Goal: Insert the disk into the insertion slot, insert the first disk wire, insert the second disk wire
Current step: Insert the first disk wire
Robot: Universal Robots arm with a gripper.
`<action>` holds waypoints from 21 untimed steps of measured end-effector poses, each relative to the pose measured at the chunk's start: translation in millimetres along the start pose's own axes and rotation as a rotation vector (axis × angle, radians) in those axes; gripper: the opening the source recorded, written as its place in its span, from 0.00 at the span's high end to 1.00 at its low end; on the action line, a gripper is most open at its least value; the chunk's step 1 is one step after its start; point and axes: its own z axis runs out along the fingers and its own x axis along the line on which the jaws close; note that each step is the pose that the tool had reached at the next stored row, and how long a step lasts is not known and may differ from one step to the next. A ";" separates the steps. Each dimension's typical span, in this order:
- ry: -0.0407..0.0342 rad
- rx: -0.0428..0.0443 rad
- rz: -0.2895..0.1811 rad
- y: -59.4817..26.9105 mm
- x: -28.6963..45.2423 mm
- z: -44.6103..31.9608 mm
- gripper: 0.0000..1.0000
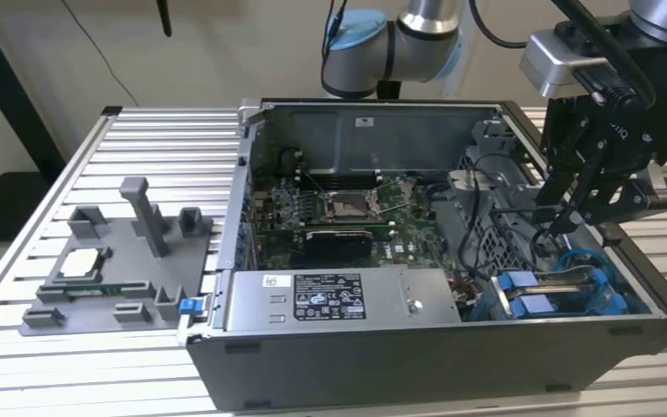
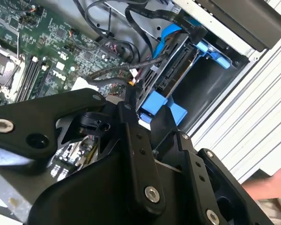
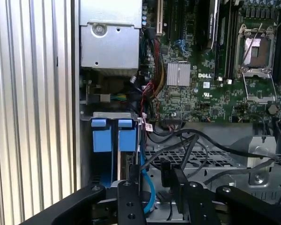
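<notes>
Disk (image 2: 171, 70) in its blue carrier is seen seated in the insertion slot (image 3: 110, 114) of the computer case (image 1: 426, 365). Gripper (image 1: 565, 228) is hung just above it among black wires (image 3: 215, 140); it is open and empty.

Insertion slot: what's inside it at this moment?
The disk sits in the insertion slot, with its blue carrier tabs and one end showing. The slot's walls hide the rest of it, label included.
</notes>
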 end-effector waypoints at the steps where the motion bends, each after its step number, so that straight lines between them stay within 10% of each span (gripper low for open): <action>1: 0.0001 0.0000 0.000 0.1 0.0 0.0 0.00; 10: -0.0159 0.0049 0.000 0.6 1.1 10.4 0.00; 16: -0.0512 0.0059 0.002 2.2 1.3 12.1 0.00; 17: -0.0576 0.0058 0.002 2.4 1.3 12.1 1.00; 21: -0.0645 0.0080 0.000 2.5 1.2 12.0 1.00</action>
